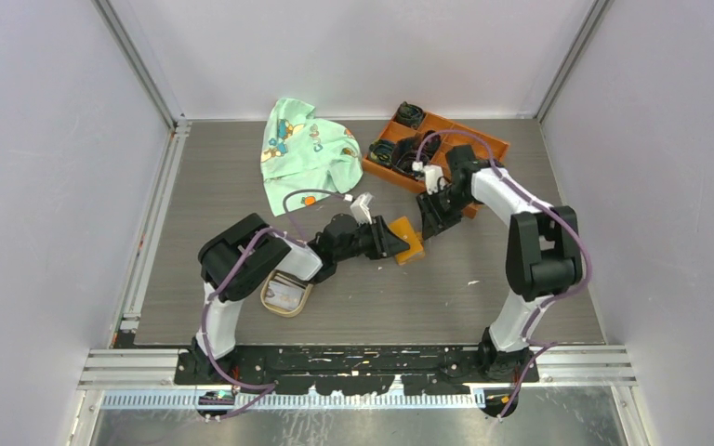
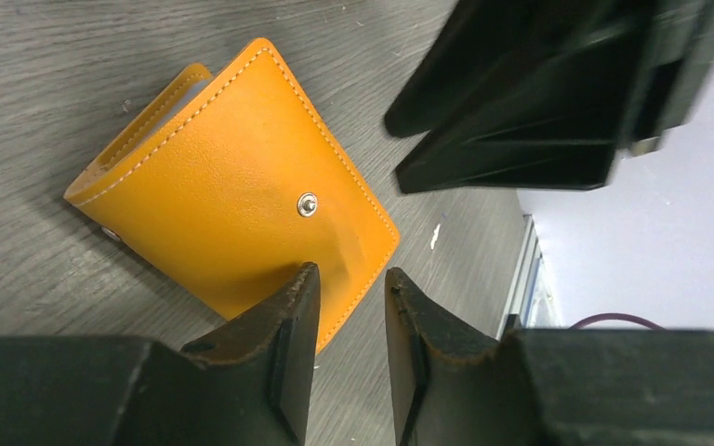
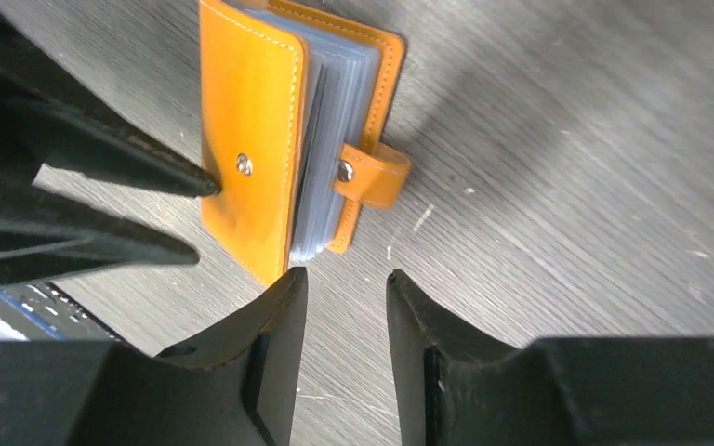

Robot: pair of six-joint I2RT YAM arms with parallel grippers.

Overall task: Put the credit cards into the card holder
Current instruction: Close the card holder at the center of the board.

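The card holder (image 1: 411, 242) is a small orange wallet lying at mid-table, its snap strap undone. In the right wrist view the card holder (image 3: 251, 139) is slightly agape, with pale grey-blue slots (image 3: 335, 149) showing. The left wrist view shows its closed orange cover (image 2: 232, 195). My left gripper (image 1: 395, 240) is at its left side, jaws narrowly open and empty (image 2: 351, 279). My right gripper (image 1: 428, 221) hovers just beyond it, jaws narrowly open and empty (image 3: 346, 279). The credit cards (image 1: 288, 286) lie in a tan oval dish, small and unclear.
The tan oval dish (image 1: 273, 305) sits by the left arm's base link. A green printed cloth (image 1: 302, 153) lies at the back. An orange compartmented tray (image 1: 490, 142) with black parts stands at the back right, behind the right arm.
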